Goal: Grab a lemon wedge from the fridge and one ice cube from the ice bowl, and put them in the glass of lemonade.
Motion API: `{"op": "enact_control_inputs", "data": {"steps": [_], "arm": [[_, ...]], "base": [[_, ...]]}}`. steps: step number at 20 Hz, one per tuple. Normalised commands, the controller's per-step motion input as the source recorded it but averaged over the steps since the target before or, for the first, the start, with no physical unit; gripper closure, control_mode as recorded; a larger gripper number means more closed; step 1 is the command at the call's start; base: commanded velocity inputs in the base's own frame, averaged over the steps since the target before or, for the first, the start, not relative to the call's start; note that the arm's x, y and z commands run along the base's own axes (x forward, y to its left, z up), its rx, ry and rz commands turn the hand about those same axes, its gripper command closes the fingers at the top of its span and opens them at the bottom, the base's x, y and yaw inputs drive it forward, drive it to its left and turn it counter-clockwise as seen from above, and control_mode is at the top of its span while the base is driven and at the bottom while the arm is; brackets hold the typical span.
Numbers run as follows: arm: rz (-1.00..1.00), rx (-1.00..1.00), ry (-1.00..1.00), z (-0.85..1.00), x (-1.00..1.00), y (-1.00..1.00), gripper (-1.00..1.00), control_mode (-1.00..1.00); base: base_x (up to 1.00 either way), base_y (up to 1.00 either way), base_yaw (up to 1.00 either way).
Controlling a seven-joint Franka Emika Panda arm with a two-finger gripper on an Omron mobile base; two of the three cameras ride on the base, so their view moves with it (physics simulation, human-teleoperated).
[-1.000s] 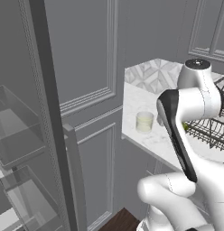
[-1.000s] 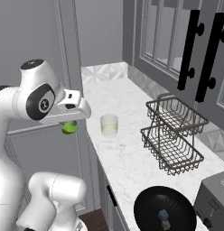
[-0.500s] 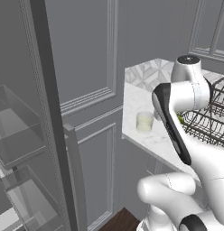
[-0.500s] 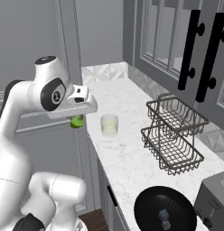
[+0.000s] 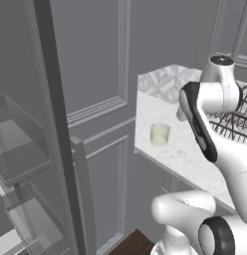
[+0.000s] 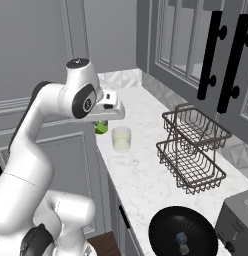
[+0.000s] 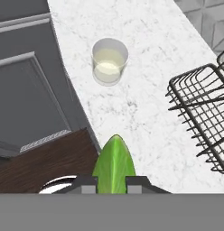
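My gripper [image 7: 111, 184] is clamped on one lemon wedge [image 7: 114, 164], a bright green sliver pinched between my two dark fingertips [image 7: 86, 184], its pointed end sticking out ahead of them. In the right base view the same wedge [image 6: 100, 127] shows as a small green spot under my hand [image 6: 107, 112], just beside the glass of lemonade [image 6: 121, 138] and on the side of it toward the counter's front edge.

There is one glass of lemonade [image 7: 109, 61], upright on the white marble counter [image 7: 145, 94], near the counter's edge; from my hand it sits ahead of the wedge's tip, apart from it, not touching. In the left base view the glass [image 5: 159, 134] stands alone on the counter's near corner.

Beyond the glass from the counter's edge stands one black wire rack [image 6: 193, 146] with two tiers. Farther along the counter from the glass lies one round black bowl [image 6: 182, 235] with two small cubes [image 6: 181, 239] in it. The fridge [image 5: 31, 149] stands open, well away from the glass past the grey panelled cabinets [image 5: 105, 89], with clear bins on its door.
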Motion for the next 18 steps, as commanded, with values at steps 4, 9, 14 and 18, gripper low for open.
{"op": "enact_control_inputs", "data": {"steps": [4,9,14,18], "arm": [[-0.07,0.10,0.00,0.00,0.11,-0.28,1.00,-1.00],[-0.16,0.05,-0.03,0.00,0.37,0.01,1.00,-1.00],[-0.19,0.00,0.05,0.00,0.50,0.22,1.00,-1.00],[-0.18,0.00,0.10,-0.17,0.58,0.18,1.00,-1.00]], "base": [[0.00,0.00,0.00],[0.00,0.00,0.00],[0.00,0.00,0.00],[0.00,0.00,0.00]]}}
